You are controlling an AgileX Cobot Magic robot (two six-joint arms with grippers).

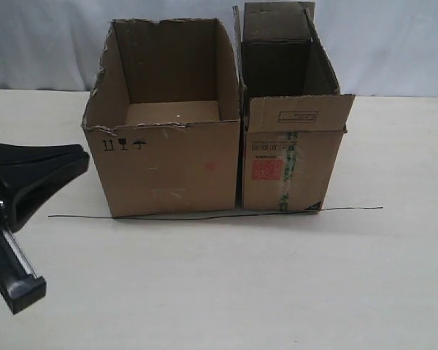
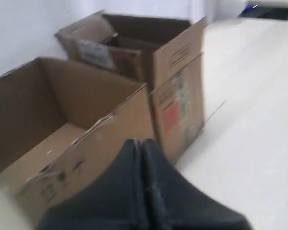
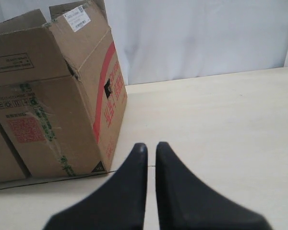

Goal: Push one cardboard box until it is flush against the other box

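The left gripper (image 2: pixel 141 145) has its two black fingers (image 2: pixel 127 187) pressed together, with nothing between them. In the exterior view it lies low over the table (image 1: pixel 219 292), at 9 o'clock from the cardboard box (image 1: pixel 168 168), near it but apart from its side. The right gripper (image 3: pixel 151 146) is almost closed, with only a thin slit between its fingers, and it also holds nothing. Only its own wrist camera shows it.

The cardboard box stands open with ragged top edges, and the other box (image 1: pixel 292 157) is directly at its 3 o'clock. Their sides seem to touch, but a dark seam runs between them and I cannot say if they really meet. A thin dark line (image 1: pixel 350 209) runs on the table along the foot of both boxes.

The exterior view shows three small black handling symbols (image 1: pixel 121 144) on the cardboard box. On the other box it shows a red square sticker (image 1: pixel 266 169), a strip of green-printed tape (image 1: pixel 290 164) and a framed black print (image 1: pixel 298 117) on the front flap. The right wrist view adds what the exterior view hides: a side wall with a curved red stripe (image 3: pixel 103 86), red characters (image 3: pixel 113 98), and a white label (image 3: pixel 78 18) on a flap. All this writing is too small to read.
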